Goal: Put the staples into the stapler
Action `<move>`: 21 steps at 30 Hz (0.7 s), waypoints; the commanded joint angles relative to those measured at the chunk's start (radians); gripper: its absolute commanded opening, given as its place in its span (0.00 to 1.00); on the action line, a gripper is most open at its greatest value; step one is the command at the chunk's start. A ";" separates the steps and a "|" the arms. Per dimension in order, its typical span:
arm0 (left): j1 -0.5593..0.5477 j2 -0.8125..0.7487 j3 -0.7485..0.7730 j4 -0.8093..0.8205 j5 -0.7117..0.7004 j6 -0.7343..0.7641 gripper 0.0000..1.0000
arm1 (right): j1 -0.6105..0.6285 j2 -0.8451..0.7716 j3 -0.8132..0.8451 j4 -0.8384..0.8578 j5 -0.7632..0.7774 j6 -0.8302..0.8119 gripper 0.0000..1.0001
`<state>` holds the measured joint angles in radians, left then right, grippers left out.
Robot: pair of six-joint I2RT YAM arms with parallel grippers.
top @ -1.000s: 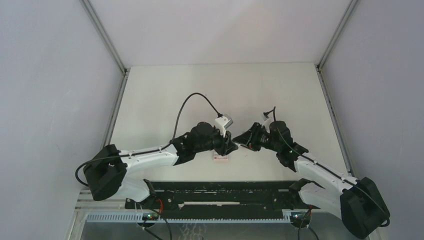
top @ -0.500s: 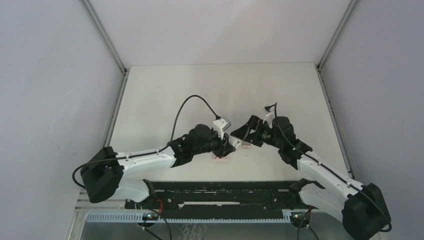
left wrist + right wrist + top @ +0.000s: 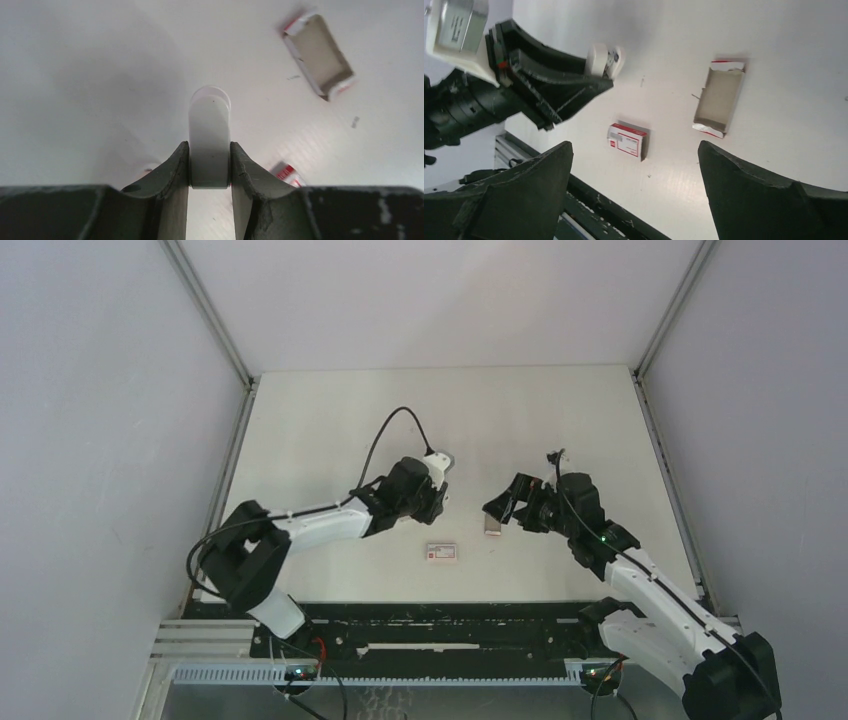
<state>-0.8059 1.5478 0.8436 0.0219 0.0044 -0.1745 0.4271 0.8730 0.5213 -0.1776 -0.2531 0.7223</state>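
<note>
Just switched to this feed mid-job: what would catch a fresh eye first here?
The left gripper, over the middle of the table, is clamped on a white rounded piece. Facing it, the right gripper stands wide open with nothing between its fingers. An open grey-tan tray lies on the table near it, and a small red-labelled white box lies closer to the arm bases.

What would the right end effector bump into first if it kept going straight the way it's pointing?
Probably the left gripper and the white piece it holds, ahead of the right end effector. Depth is unclear; it might touch bare table first.
</note>
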 commanded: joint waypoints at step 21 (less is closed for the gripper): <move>0.045 0.242 0.223 -0.104 -0.048 0.138 0.54 | -0.004 0.032 0.045 -0.056 0.085 -0.101 0.93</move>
<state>-0.7662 1.7954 1.0084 -0.0944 -0.0349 -0.0566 0.4267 0.9016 0.5213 -0.2554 -0.1795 0.6399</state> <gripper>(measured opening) 0.460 0.929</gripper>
